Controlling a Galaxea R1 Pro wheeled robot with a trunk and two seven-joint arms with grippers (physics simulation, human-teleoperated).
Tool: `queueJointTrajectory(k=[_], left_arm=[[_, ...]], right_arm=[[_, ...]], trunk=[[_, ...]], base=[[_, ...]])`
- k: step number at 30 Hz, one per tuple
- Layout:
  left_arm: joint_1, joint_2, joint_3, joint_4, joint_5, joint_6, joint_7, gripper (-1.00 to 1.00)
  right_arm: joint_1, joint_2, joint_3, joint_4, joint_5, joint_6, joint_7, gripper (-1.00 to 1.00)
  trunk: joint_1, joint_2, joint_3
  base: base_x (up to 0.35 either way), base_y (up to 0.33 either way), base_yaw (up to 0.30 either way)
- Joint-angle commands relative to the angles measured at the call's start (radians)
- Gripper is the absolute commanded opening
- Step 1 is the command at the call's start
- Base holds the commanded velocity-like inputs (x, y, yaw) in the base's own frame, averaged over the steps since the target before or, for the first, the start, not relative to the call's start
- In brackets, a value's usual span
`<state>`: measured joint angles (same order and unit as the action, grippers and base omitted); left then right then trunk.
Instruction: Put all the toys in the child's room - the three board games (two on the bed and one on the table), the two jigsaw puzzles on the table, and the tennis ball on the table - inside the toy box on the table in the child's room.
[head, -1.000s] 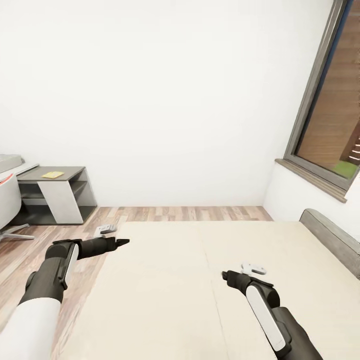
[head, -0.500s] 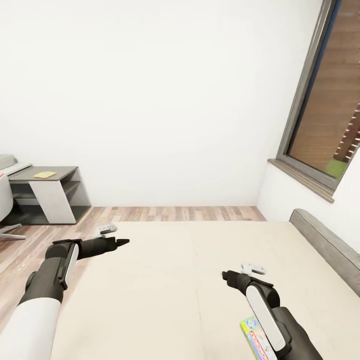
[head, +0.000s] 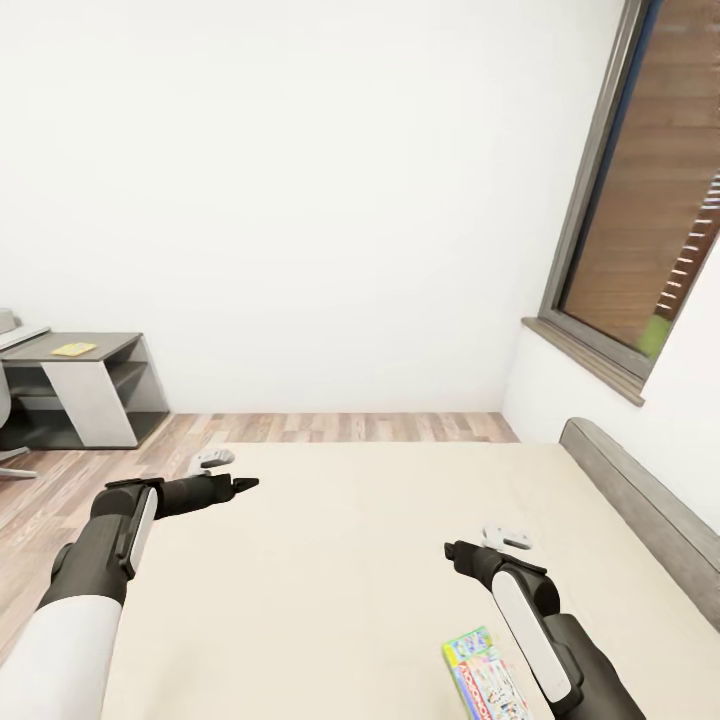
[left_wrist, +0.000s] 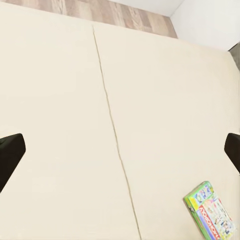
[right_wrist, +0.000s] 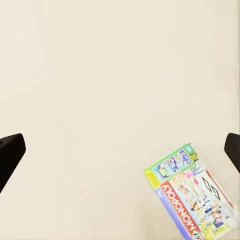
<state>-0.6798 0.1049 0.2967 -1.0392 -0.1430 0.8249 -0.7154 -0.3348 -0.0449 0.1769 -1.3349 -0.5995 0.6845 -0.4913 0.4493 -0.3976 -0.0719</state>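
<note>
Reaching for the board game (right_wrist: 192, 194) near the bed's (head: 330, 560) edge, we should lower the wide-open right gripper (head: 453, 549) squarely; left gripper (head: 245, 483) also wide.

The bed (head: 330, 560) is plain beige. At the lower right of the head view, a board game (head: 482, 672) shows a green border, a red "MONOPOLY" band and pale cartoon print. The floor (head: 350, 427) is brown-grey wood plank, the wall (head: 300, 200) white, and the side unit (head: 85, 390) at the left edge dark grey.
</note>
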Motion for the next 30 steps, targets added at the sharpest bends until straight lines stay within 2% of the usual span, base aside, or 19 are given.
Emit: queueJointTrajectory(k=[1, 17, 30], left_arm=[[-0.001, -0.001, 0.002, -0.001, -0.010, 0.003, -0.010, 1.00], [-0.001, 0.001, 0.004, -0.001, -0.010, 0.003, -0.010, 1.00], [-0.001, 0.005, 0.004, -0.001, -0.010, 0.005, -0.012, 1.00]], right_arm=[[-0.001, -0.001, 0.003, -0.001, -0.010, 0.001, -0.010, 1.00], [-0.001, 0.000, 0.003, -0.003, -0.011, 0.000, -0.011, 1.00], [-0.007, -0.001, 0.003, 0.004, -0.011, 0.002, -0.010, 1.00]], trunk=[[0.001, -0.002, -0.002], [0.001, -0.002, -0.003], [0.001, -0.002, -0.022]], base=[[0.000, -0.128, 0.000], [0.000, -0.020, 0.000], [0.000, 0.000, 0.000]])
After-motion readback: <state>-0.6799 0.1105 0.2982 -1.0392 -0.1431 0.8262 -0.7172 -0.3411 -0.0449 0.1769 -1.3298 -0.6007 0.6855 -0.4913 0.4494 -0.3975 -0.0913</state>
